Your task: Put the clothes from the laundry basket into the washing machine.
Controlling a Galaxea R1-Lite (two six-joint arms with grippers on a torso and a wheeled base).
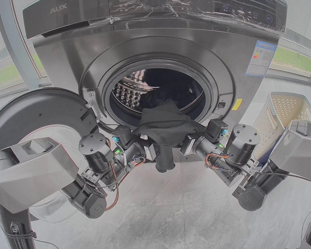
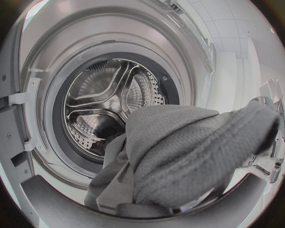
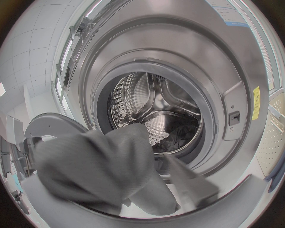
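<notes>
A dark garment (image 1: 166, 124) hangs in front of the washing machine's round opening (image 1: 126, 93), with its upper edge reaching over the rim and a fold dangling below. My left gripper (image 1: 148, 146) and right gripper (image 1: 185, 142) sit under it from either side, the left shut on the cloth, which covers its fingertips, the right open, with one finger clear of the cloth. The same garment (image 2: 184, 154) bulks close in the left wrist view, and in the right wrist view the garment (image 3: 104, 166) lies before the drum. More dark clothing (image 3: 181, 136) lies at the bottom of the steel drum (image 2: 104, 98).
The machine's door (image 1: 34, 112) stands swung open at the left, near my left arm. A beige perforated laundry basket (image 1: 286, 112) stands on the floor at the right of the machine. Grey tiled floor (image 1: 174, 212) stretches below the arms.
</notes>
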